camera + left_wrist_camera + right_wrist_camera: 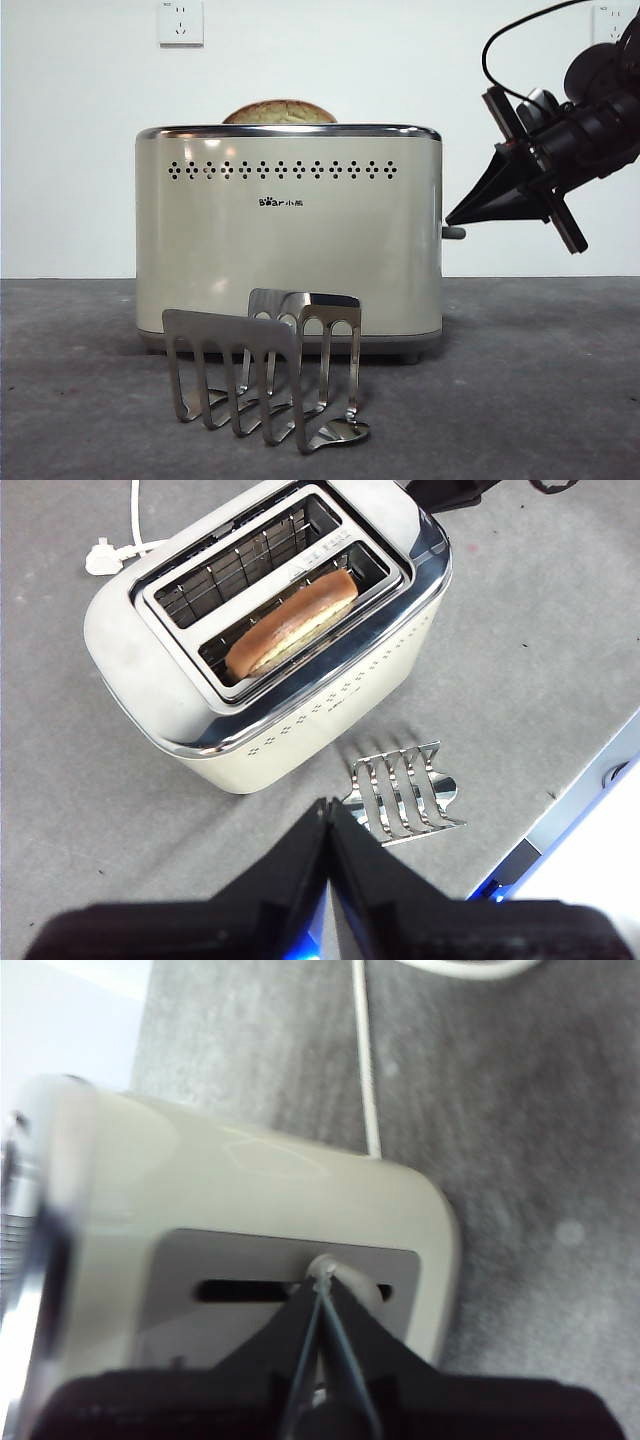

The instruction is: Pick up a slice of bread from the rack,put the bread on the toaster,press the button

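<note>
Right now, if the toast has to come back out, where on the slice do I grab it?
Grip the slice of bread by its domed crust, the only part standing above the toaster rim. Come straight down from above, jaws across its thin faces, since the slot walls hide everything else.

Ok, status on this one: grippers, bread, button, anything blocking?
Right gripper shut, tip on the button. Left gripper shut, above the rack. Slice of bread in the toaster. Nothing blocking.

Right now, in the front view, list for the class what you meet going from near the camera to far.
rack → toaster holding the slice of bread → wall socket
</note>
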Robot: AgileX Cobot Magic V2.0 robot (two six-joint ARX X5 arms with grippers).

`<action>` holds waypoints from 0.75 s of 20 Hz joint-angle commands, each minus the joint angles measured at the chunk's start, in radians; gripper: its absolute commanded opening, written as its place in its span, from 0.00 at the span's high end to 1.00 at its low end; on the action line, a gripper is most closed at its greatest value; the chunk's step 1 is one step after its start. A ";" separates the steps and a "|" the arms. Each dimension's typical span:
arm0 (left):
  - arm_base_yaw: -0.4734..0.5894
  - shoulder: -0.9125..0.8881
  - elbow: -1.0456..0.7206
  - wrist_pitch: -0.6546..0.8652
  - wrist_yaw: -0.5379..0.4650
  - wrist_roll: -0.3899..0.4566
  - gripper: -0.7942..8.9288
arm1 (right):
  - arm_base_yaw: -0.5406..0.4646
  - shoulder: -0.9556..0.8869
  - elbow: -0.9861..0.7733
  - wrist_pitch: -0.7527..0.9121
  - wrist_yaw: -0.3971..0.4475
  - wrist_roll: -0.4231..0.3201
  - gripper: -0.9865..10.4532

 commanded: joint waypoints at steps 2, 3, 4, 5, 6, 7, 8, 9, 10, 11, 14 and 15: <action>-0.002 -0.004 0.001 0.003 0.002 0.006 0.93 | 0.001 0.060 -0.008 -0.044 0.013 -0.017 0.92; -0.002 -0.004 0.001 0.003 0.002 0.006 0.93 | 0.002 0.068 -0.008 -0.055 0.013 -0.021 0.92; -0.002 -0.004 0.001 0.003 0.002 0.006 0.93 | 0.002 0.072 -0.008 -0.070 0.016 -0.035 0.92; -0.002 -0.004 0.001 0.003 -0.001 0.006 0.93 | 0.002 0.078 -0.008 -0.081 0.018 -0.038 0.92; -0.001 -0.004 0.001 0.003 -0.003 0.006 0.93 | 0.002 0.081 -0.008 -0.093 0.024 -0.047 0.92; -0.001 -0.004 0.001 0.003 -0.004 0.006 0.93 | 0.002 0.087 -0.008 -0.103 0.035 -0.049 0.92; -0.001 -0.004 0.001 0.003 -0.004 0.006 0.93 | 0.002 0.094 -0.008 -0.111 0.049 -0.051 0.92; -0.001 -0.004 0.001 0.003 -0.004 0.006 0.93 | 0.002 0.103 -0.008 -0.120 0.056 -0.053 0.92; -0.001 -0.004 0.001 0.003 -0.004 0.006 0.93 | 0.002 0.113 -0.008 -0.124 0.054 -0.053 0.92; -0.001 -0.004 0.001 0.003 -0.004 0.006 0.93 | 0.002 0.122 -0.008 -0.130 0.059 -0.054 0.92; -0.001 -0.004 0.001 0.003 -0.004 0.005 0.93 | 0.002 0.135 -0.008 -0.129 0.066 -0.053 0.92; -0.001 -0.004 0.001 0.003 -0.004 0.005 0.93 | 0.002 0.135 -0.008 -0.131 0.069 -0.053 0.92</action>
